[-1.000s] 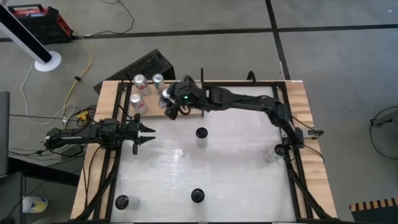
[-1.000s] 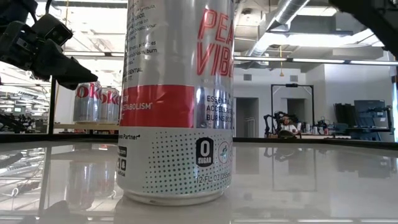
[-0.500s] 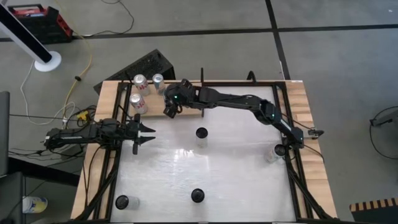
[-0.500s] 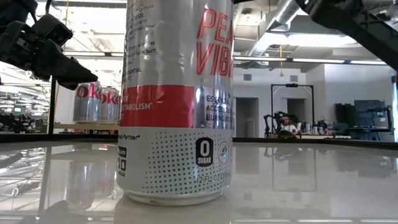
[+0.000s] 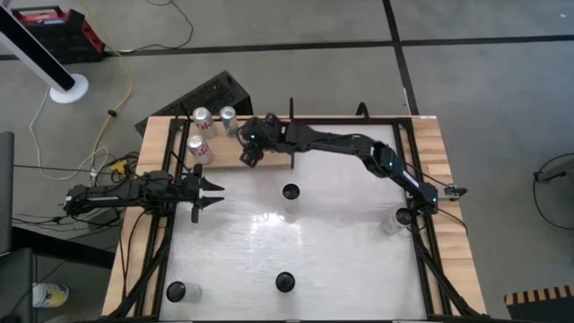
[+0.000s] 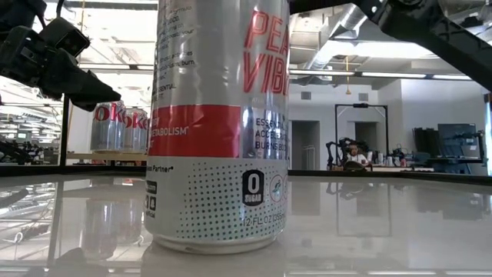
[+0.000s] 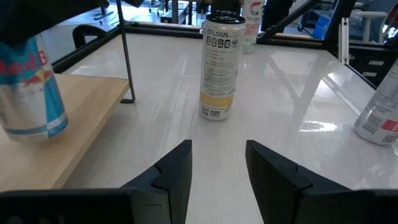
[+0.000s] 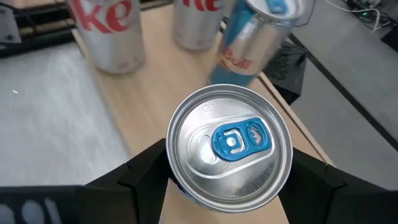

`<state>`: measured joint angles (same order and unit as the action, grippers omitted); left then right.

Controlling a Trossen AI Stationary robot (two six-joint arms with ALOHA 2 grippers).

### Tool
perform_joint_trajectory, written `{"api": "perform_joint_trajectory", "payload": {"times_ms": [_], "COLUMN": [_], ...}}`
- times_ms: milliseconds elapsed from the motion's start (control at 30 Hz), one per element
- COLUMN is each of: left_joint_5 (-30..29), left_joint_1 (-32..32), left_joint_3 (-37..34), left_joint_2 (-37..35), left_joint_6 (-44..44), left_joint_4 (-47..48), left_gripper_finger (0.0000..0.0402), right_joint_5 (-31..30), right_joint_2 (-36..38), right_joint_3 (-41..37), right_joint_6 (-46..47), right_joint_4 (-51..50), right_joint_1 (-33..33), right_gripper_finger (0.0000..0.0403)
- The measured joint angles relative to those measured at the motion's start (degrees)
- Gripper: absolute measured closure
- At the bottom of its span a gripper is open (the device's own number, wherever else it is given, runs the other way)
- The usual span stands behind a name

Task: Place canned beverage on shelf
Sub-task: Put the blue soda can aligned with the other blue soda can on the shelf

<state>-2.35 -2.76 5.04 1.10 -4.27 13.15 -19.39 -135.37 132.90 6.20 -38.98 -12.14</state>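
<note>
three cans (image 5: 202, 124) on wood shelf (image 5: 215, 160); right gripper (image 8: 228, 186) jaws grasping can (image 8: 230, 144); left gripper (image 7: 217, 163) jaws released.

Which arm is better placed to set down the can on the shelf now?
The right. Its gripper already grips a blue-tabbed can over the shelf, beside the Coke cans. The left gripper hangs open and empty over the white tabletop.

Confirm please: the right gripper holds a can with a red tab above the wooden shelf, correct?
Not quite: the tab is blue, not red. The right wrist view shows the right gripper holding the can above the wooden shelf.
</note>
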Motion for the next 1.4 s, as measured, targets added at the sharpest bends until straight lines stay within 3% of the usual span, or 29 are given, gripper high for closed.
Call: {"api": "perform_joint_trajectory", "payload": {"times_ms": [1033, 1400], "left_joint_5": [0.0, 0.0], "left_joint_1": [0.0, 0.0], "left_joint_3": [-0.04, -0.04], "left_joint_2": [0.0, 0.0], "left_joint_6": [0.0, 0.0], "left_joint_4": [-0.11, -0.11], "left_gripper_finger": [0.0267, 0.0267], "right_joint_5": [1.98, 1.87], "right_joint_2": [0.0, 0.31], "right_joint_3": [0.0, 0.0], "right_joint_6": [0.87, -0.04], "right_joint_4": [-3.6, -3.17], "right_joint_1": [-0.02, -0.02], "right_gripper_finger": [0.013, 0.0052]}}
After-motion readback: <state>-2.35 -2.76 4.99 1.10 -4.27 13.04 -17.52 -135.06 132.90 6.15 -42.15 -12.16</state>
